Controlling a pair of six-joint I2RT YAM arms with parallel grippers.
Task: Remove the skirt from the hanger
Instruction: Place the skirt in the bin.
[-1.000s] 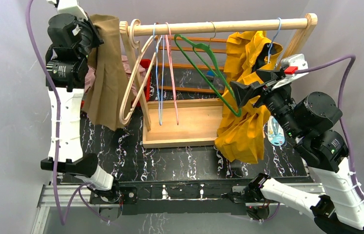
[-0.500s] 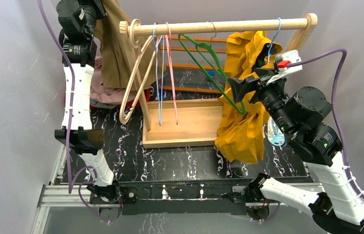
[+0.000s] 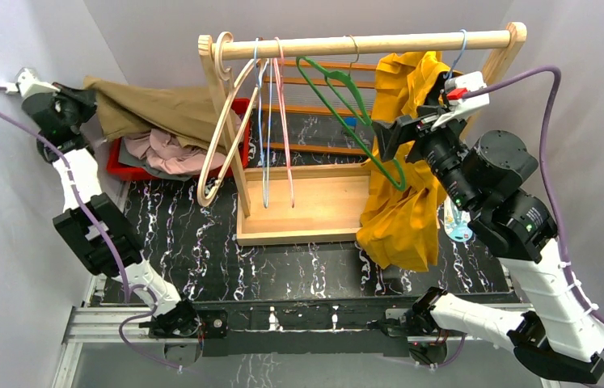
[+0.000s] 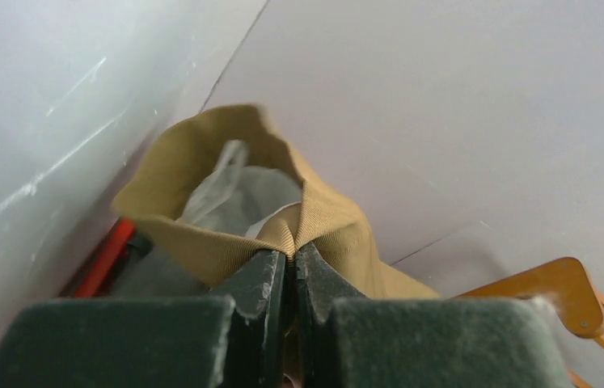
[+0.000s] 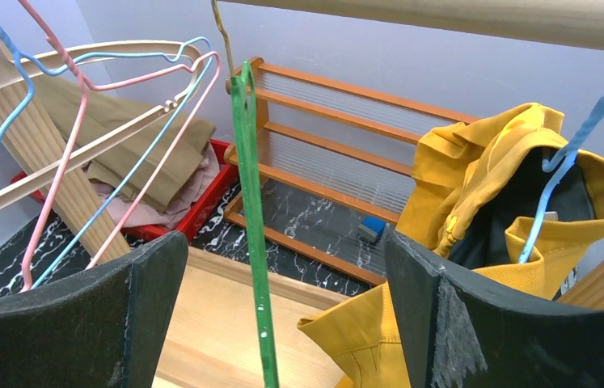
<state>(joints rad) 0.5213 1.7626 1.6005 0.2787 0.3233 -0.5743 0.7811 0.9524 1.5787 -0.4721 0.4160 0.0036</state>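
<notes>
The tan skirt [image 3: 161,109] stretches from my left gripper [image 3: 86,95] at the far left wall down across the red bin [image 3: 123,168]. In the left wrist view the gripper [image 4: 290,259] is shut on a pinched fold of the skirt's waistband [image 4: 339,218]. A bare green hanger [image 3: 347,101] hangs from the wooden rail [image 3: 379,42]. My right gripper [image 3: 403,133] stands open around that hanger's lower arm. The green bar [image 5: 251,202] passes between the wide-open fingers of the right gripper [image 5: 280,250] without touching either one.
A yellow garment [image 3: 403,210] hangs on a blue wire hanger [image 3: 456,56] at the rail's right end, against my right gripper. A cream hanger [image 3: 221,153] and thin blue and pink hangers [image 3: 270,121] hang at the left. Pink cloth [image 3: 165,152] lies in the bin. The rack's wooden base [image 3: 314,202] sits below.
My left arm has swung from beside the rack's left post out to the far left wall, dragging the skirt with it over the red bin. The right gripper has shifted slightly.
</notes>
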